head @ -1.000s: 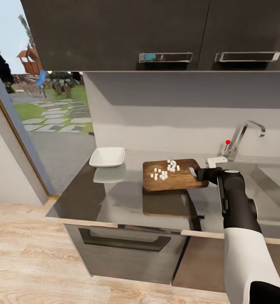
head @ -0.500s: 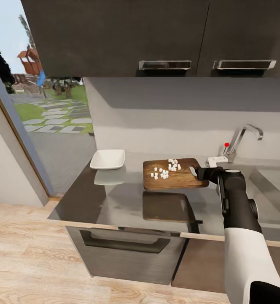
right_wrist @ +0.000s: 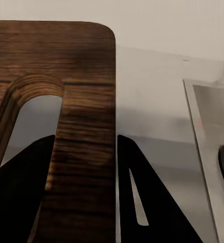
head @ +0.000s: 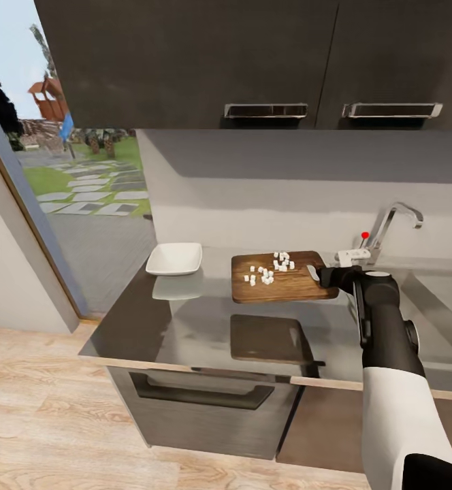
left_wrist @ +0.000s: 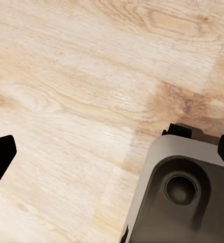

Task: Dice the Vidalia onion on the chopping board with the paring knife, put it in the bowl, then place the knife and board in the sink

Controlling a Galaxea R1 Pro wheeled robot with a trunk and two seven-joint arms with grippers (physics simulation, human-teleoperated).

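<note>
**A:** so where's the board right now?

**B:** the chopping board point(head: 284, 278) is up off the surface point(head: 185, 320), roughly level, you can see its dark reflection on the steel underneath. The right hand point(head: 323, 275) has it by the handle end, the end nearest the sink point(head: 444, 286). In the right wrist view the two dark fingers point(right_wrist: 142, 202) sit either side of the wood strip point(right_wrist: 84, 152) next to the slot hole, so it's clamped on the board.

**A:** and the onion?

**B:** diced onion point(head: 270, 267), a scatter of little white cubes on top of the board, mostly toward the back half. The bowl point(head: 175, 258) is on the surface to the left of the board, a bit apart from it, and looks empty from here.

**A:** left hand doing anything?

**B:** the left hand point(left_wrist: 112, 167) is pointing down at the wooden floor point(left_wrist: 81, 76), fingertips wide apart at the edges of its view, nothing between them. A grey piece of the robot point(left_wrist: 178, 192) is down there too.

**A:** faucet?

**B:** the faucet point(head: 389, 228) with the red knob is right behind the right hand, against the wall.
</note>
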